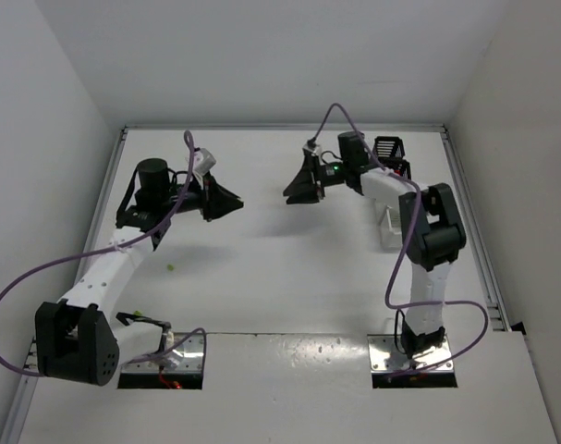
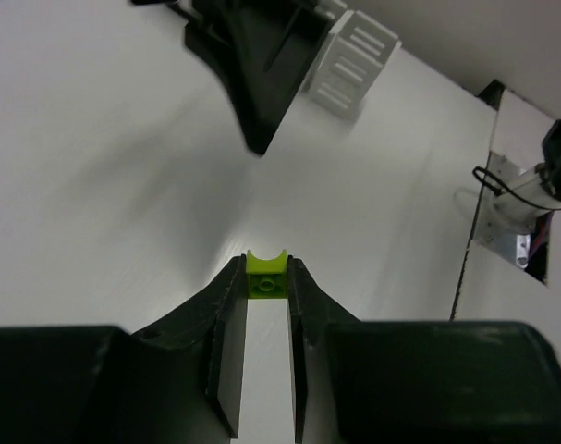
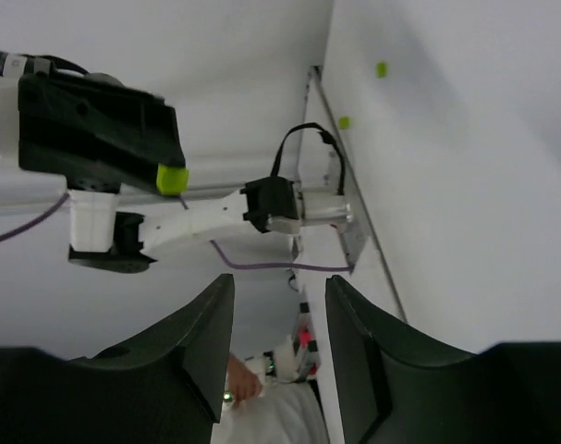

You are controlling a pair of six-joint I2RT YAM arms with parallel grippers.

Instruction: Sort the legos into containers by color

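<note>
A lime-yellow lego sits pinched between the tips of my left gripper, lifted off the table. The right wrist view shows the same lego at that gripper's tip. In the top view my left gripper hangs over the back left of the table and faces my right gripper. My right gripper is open with nothing between its fingers. A black container and a white container stand at the back right, partly hidden by the right arm. The white container also shows in the left wrist view.
Two loose lime legos lie on the table on the left side; one of them shows near the left arm. White walls enclose the table on three sides. Purple cables loop off both arms.
</note>
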